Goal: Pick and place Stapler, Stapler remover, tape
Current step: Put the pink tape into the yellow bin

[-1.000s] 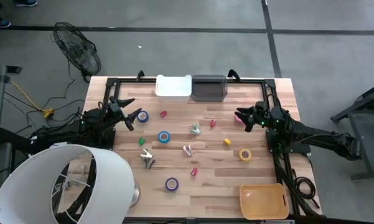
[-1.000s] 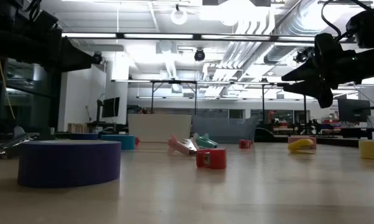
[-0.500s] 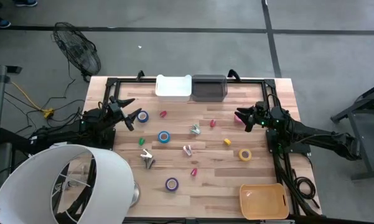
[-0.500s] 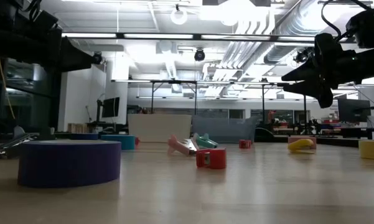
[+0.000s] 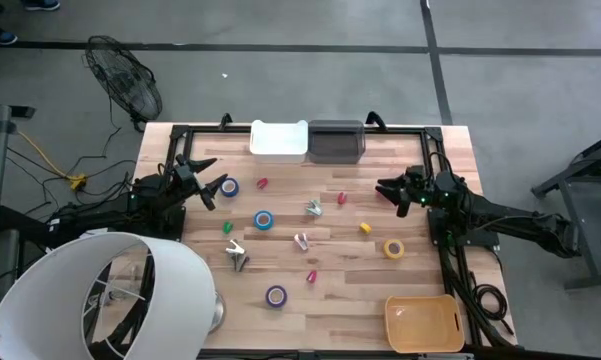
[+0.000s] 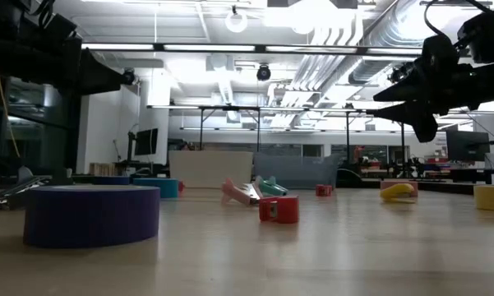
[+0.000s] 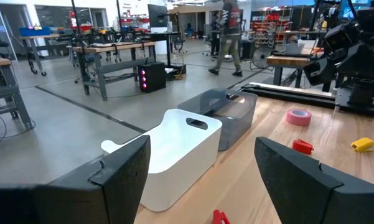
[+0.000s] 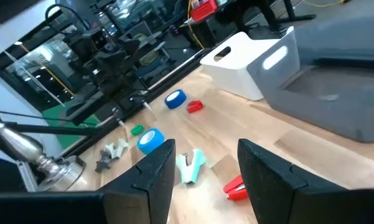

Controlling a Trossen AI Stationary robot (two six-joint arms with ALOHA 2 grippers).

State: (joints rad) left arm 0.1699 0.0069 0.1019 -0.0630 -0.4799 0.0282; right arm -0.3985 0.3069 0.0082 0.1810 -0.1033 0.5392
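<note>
Several tape rolls lie flat on the wooden table: blue ones [image 5: 228, 186] [image 5: 264, 221], a purple one [image 5: 276, 295], a yellow one [image 5: 393, 248] and a pink one [image 7: 299, 116]. A grey stapler [image 5: 237, 256] remover, a white one, a teal one and a pink-white one [image 5: 301, 241] lie mid-table, among small red, green and yellow pieces. My left gripper [image 5: 213, 173] hovers open at the left edge, next to the far blue roll. My right gripper [image 5: 382, 188] hovers open at the right edge, above the table. Neither holds anything.
A white bin [image 5: 279, 140] and a grey bin [image 5: 337, 141] stand at the far edge. An orange tray [image 5: 423, 322] sits at the near right corner. A lamp shade [image 5: 100, 295] covers the near left corner. A black frame runs along the table's edges.
My right gripper has turned slightly at the wrist, staying where it was and open. Nothing on the table has moved.
</note>
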